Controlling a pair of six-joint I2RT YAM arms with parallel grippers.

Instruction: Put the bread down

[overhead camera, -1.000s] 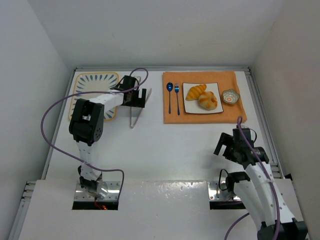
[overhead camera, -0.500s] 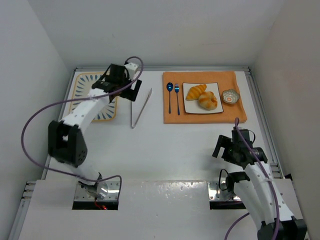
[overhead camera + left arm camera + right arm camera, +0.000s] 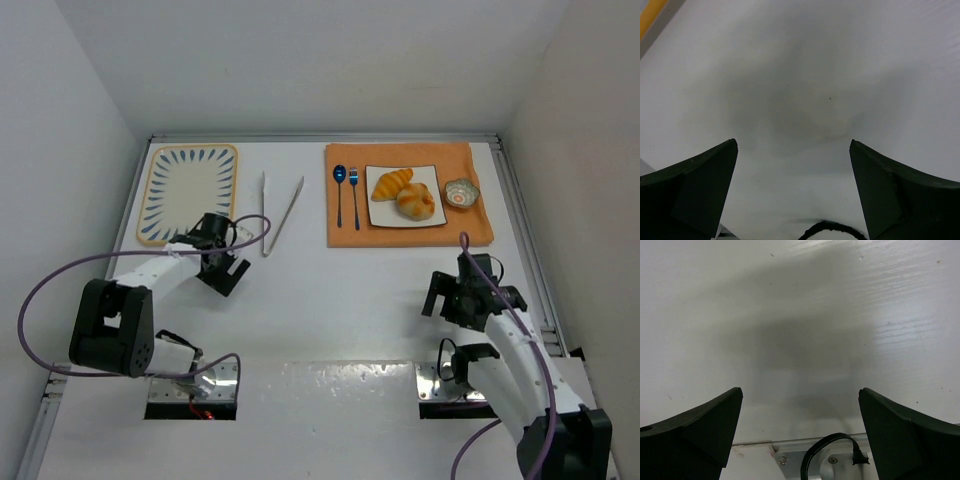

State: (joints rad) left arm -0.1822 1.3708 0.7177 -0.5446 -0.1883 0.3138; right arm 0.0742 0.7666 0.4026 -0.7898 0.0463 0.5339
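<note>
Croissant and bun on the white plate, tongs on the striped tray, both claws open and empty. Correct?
No: the tongs are not on the tray. The top view shows them on the bare table, between the tray and the orange mat. The rest holds: croissant and bun on the plate, left claw and right claw open and empty.

2 pieces of bread lay together on a white square plate (image 3: 378,214). The ridged, golden-brown elongated croissant (image 3: 392,183) sat in the plate's far left part, lying flat and slanted, its right end farther back than its left. The rounder golden-brown bun (image 3: 416,202), paler on top, rested just beside it toward the near right corner; whether the 2 touched could not be told. The plate stood on an orange cloth mat (image 3: 400,238).
</note>
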